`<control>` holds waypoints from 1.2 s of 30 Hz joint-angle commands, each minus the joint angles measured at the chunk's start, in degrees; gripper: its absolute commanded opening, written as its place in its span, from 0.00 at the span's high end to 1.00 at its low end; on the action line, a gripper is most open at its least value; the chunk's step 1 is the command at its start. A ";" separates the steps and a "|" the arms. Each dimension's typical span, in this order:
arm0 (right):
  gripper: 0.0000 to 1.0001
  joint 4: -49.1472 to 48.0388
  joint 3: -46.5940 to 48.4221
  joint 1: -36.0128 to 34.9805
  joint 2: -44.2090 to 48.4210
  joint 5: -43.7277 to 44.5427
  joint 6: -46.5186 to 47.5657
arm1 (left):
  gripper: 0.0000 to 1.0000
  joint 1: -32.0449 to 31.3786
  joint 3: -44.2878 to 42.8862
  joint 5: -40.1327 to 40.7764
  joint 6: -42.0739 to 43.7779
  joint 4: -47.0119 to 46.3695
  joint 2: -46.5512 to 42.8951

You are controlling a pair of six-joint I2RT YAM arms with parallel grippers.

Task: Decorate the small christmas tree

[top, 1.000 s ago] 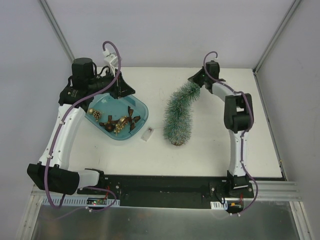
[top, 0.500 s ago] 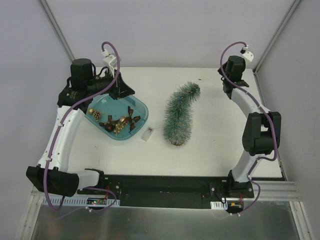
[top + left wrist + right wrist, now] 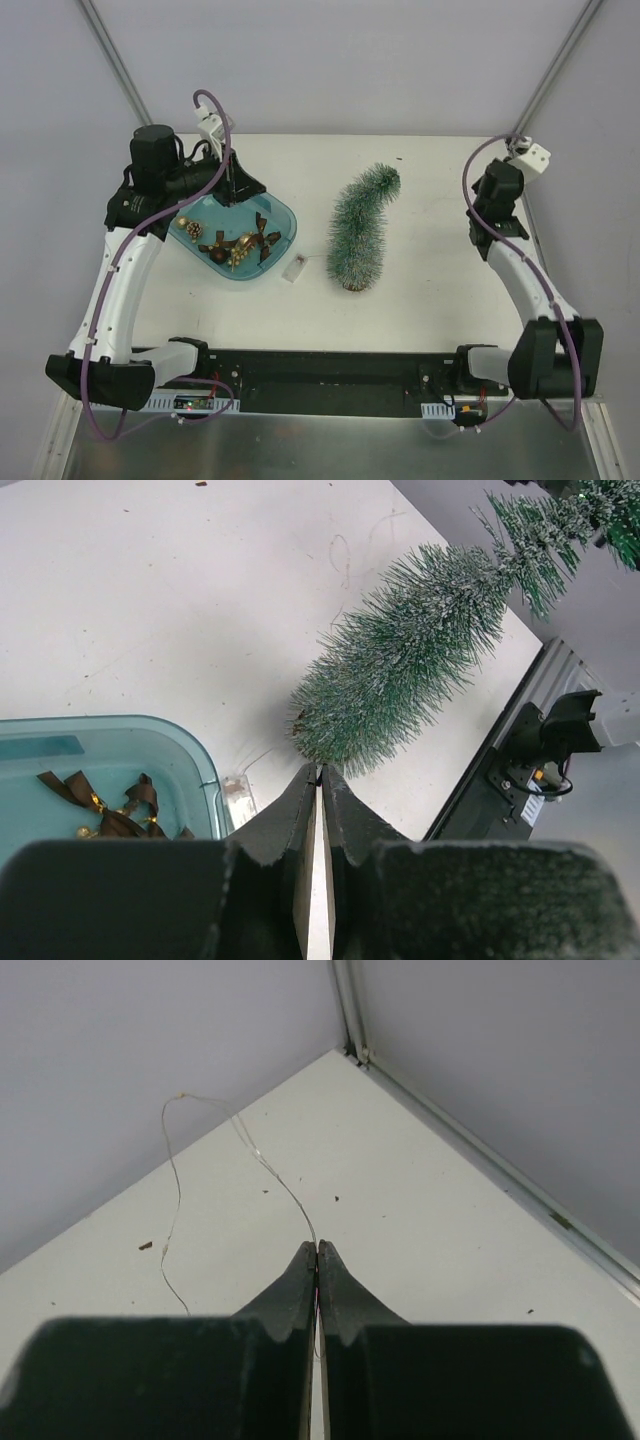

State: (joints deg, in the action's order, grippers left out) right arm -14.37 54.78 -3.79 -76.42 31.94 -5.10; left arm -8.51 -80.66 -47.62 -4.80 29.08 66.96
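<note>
The small frosted-green christmas tree (image 3: 358,230) stands on its brown base mid-table, its top bent toward the back right. It also shows in the left wrist view (image 3: 410,660). My left gripper (image 3: 238,186) is shut, hovering over the far rim of the teal tray (image 3: 285,222); its jaws (image 3: 319,770) show nothing between them. My right gripper (image 3: 495,200) is at the table's right side, far from the tree. In its wrist view it (image 3: 317,1247) is shut on a thin wire (image 3: 270,1168) that loops over the white table.
The tray holds brown bows (image 3: 250,242) and gold ornaments (image 3: 192,229). A small clear box (image 3: 294,268) lies between tray and tree, with a thin wire leading off it (image 3: 258,762). The enclosure's walls and frame posts stand at the back and right edge (image 3: 470,1150).
My right arm has swung from the tree's top out to the right side of the table. My left gripper has shifted slightly left over the tray. The tree stays put.
</note>
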 commanded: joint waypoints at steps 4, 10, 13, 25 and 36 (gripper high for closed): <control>0.99 8.89 -7.23 0.28 21.64 9.79 -3.15 | 0.95 0.25 1.56 0.42 -2.14 -0.43 -3.85; 0.99 23.40 -10.75 0.01 35.44 8.06 -6.41 | 0.94 0.34 1.47 0.24 -3.02 0.10 -5.00; 0.99 30.78 -12.24 -1.21 42.12 5.68 -7.37 | 0.94 0.25 1.73 0.07 -3.81 0.10 -5.61; 0.99 55.59 -7.24 -9.39 55.16 -16.25 -8.52 | 0.93 -3.00 0.77 2.70 -2.94 1.41 -5.96; 0.99 60.85 -0.56 -9.57 51.02 -62.17 -6.85 | 0.92 -8.35 -2.56 8.06 7.68 8.43 -5.44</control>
State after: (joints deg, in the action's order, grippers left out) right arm 42.09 49.80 -13.02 -24.34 -14.52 -12.49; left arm -14.13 -79.35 -42.46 -3.90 33.28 61.76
